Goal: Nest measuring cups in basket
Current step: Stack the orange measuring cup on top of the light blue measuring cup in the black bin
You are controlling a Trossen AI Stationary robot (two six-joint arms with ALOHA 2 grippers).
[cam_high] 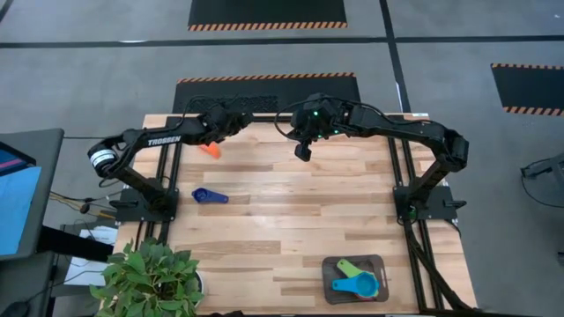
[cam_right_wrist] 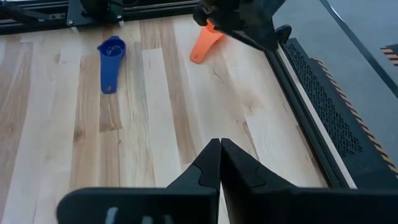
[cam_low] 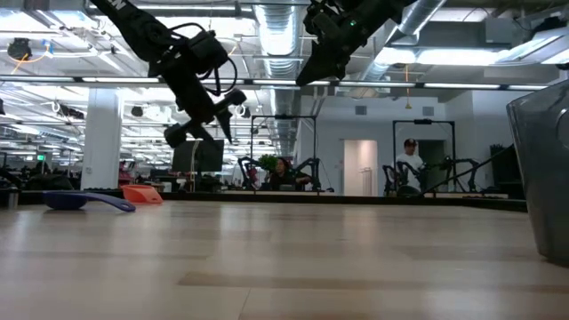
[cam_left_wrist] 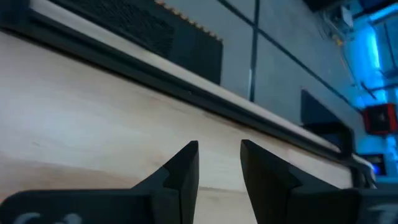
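- Nearest thing in the low view is the basket (cam_low: 544,178), a dark grey wall at that view's right edge. From above it sits at the front right of the table (cam_high: 291,229), which is where everything is meant to end up.
- Counting the cups in the basket from above, I get three: a green cup (cam_high: 349,267), a light blue cup (cam_high: 356,283), and a bit of yellow (cam_high: 380,282) at the blue one's edge. They overlap, so I'd guess they're partly nested already. No red cup that I can make out, it may be hidden under the others.
- Further back on the left side, a dark blue cup (cam_high: 208,195) lies alone on the wood, well away from the basket, handle out to the side. Not collected yet.
- Further back again, the orange cup (cam_high: 210,150) lies near the table's back edge, right by the left arm's wrist.
- So that's two loose and three visible in the basket, five counted.
- The left gripper (cam_high: 240,119) is up over the back left edge, fingers (cam_left_wrist: 185,168) narrowly apart with nothing between them. It looks on the move to me.
- The right gripper (cam_high: 302,151) hangs over the back middle, raised clear of the table, jaws practically together and empty. In its wrist view both loose cups lie ahead of it, but it's holding still, so my guess is it's waiting.
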